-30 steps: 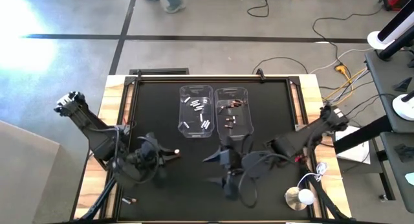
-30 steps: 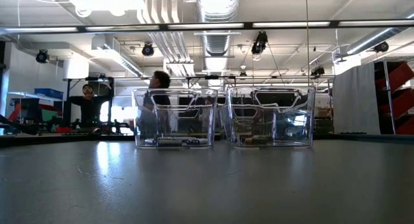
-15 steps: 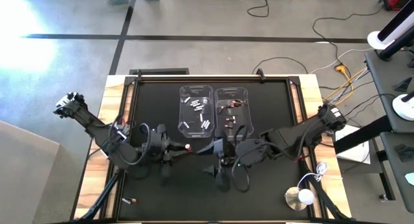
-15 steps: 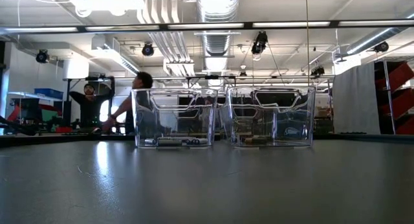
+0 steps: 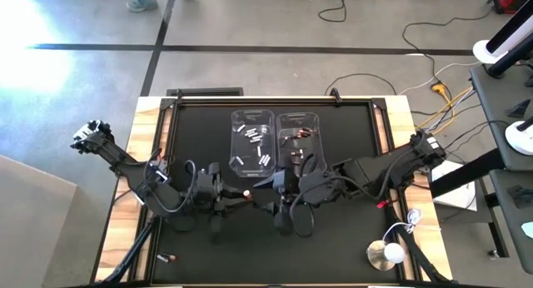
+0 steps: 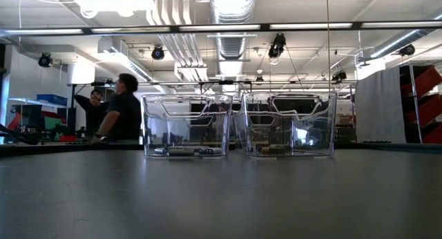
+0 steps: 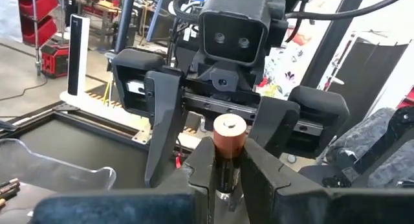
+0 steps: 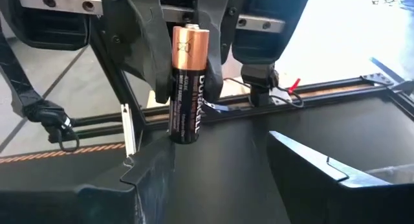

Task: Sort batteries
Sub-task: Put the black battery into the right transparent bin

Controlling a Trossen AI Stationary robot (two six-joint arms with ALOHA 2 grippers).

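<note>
My left gripper (image 5: 240,193) is shut on a dark battery (image 8: 188,81) with a copper-red end, held in mid-air above the table's middle. Facing it from the right, my right gripper (image 8: 220,169) is open, and its fingers (image 7: 162,120) stand on either side of the battery; I cannot tell whether they touch it. At the far middle stand two clear bins: the left bin (image 5: 252,143) holds silvery batteries and the right bin (image 5: 300,141) holds dark ones. The low view shows both bins (image 6: 186,125) but no gripper. My left gripper pinches the battery's dark body (image 7: 226,175) between its two fingers. The fingers come level from the table's left and lie across the battery. The battery stands upright, copper end (image 7: 229,129) up, and is lifted clear of the table.
One loose battery (image 5: 166,258) lies at the table's near left edge. A white round object (image 5: 386,255) sits at the near right corner. Bare black mat (image 5: 350,146) lies right of the bins. A person (image 6: 123,115) stands in the room behind the table.
My left gripper has carried the battery toward the table's right and slightly up, and has turned level. My right gripper has gone toward the table's left and far edge, closing on the battery. The two grippers now face each other.
</note>
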